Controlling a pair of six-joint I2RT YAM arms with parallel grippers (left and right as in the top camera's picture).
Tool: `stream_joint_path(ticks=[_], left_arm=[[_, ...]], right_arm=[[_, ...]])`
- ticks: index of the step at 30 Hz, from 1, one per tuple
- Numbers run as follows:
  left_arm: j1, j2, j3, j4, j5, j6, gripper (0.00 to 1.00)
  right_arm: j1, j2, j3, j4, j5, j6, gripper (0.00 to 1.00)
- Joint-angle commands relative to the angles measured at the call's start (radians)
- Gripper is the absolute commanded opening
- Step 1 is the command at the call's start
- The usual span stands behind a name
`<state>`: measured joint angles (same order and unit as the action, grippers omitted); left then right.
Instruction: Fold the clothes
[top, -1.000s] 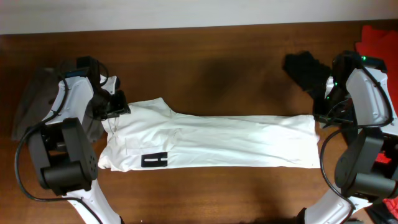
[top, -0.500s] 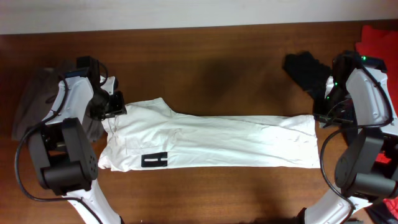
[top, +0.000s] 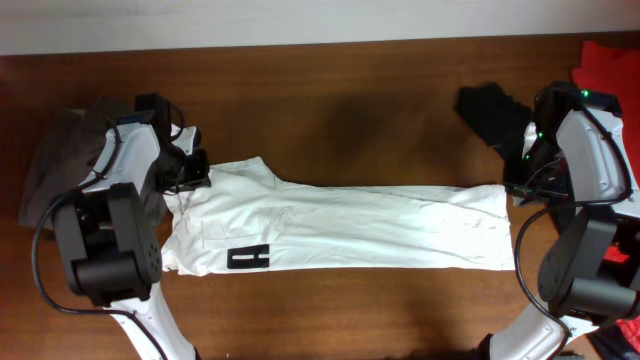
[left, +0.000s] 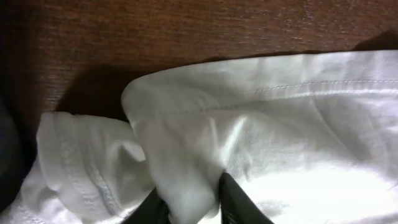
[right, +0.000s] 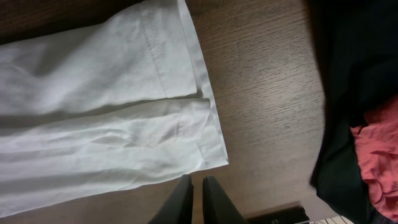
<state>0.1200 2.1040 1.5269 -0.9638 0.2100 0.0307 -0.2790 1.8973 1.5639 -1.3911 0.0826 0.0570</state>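
Observation:
The clothes (top: 340, 230) are one long white garment lying flat across the table, with a black letter mark (top: 248, 259) near its left front. My left gripper (top: 190, 175) is at the garment's upper left corner. In the left wrist view that gripper (left: 191, 194) is closing on a bunched fold of the white cloth (left: 280, 112). My right gripper (top: 518, 185) sits at the garment's right end. In the right wrist view it (right: 197, 182) is shut on nothing, just off the white hem (right: 205, 124) and over bare wood.
Grey-khaki trousers (top: 50, 170) lie at the left edge beside the left arm. A black garment (top: 490, 110) lies at the back right, near the right arm, and a red cloth (top: 610, 65) is in the far right corner. Brown table (top: 350, 130) shows behind the garment.
The left gripper has come down and is closing on a fold at the garment's upper left corner. The right arm and the rest of the garment have not moved.

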Motion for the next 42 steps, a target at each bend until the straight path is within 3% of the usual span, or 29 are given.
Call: stream_joint_path(ticks=[1,5,14,18,30,34,37,42], left_arm=[[0.001,0.011,-0.001,-0.002,0.018,0.009,0.2],[0.001,0.01,0.02,-0.028,0.019,0.009,0.14],[0.001,-0.024,0.092,-0.089,0.019,0.008,0.14],[0.0,-0.036,0.092,-0.093,0.03,0.008,0.07],[0.0,-0.036,0.092,-0.112,0.046,0.008,0.07],[0.001,-0.037,0.092,-0.11,0.129,0.046,0.05],[0.001,-0.037,0.092,-0.111,0.127,0.046,0.11],[0.001,-0.036,0.092,-0.111,0.121,0.046,0.14]], right_arm=[[-0.003,-0.026,-0.006,-0.001,0.019,0.012,0.12],[-0.003,-0.026,-0.006,-0.008,0.019,0.012,0.15],[-0.003,-0.026,-0.011,-0.013,0.019,0.011,0.17],[-0.003,-0.026,-0.023,-0.015,0.019,0.012,0.17],[-0.003,-0.026,-0.023,-0.015,0.019,0.011,0.17],[-0.003,-0.026,-0.023,-0.015,0.019,0.011,0.17],[-0.003,-0.026,-0.023,-0.015,0.019,0.011,0.17],[-0.003,-0.026,-0.023,-0.015,0.019,0.011,0.17]])
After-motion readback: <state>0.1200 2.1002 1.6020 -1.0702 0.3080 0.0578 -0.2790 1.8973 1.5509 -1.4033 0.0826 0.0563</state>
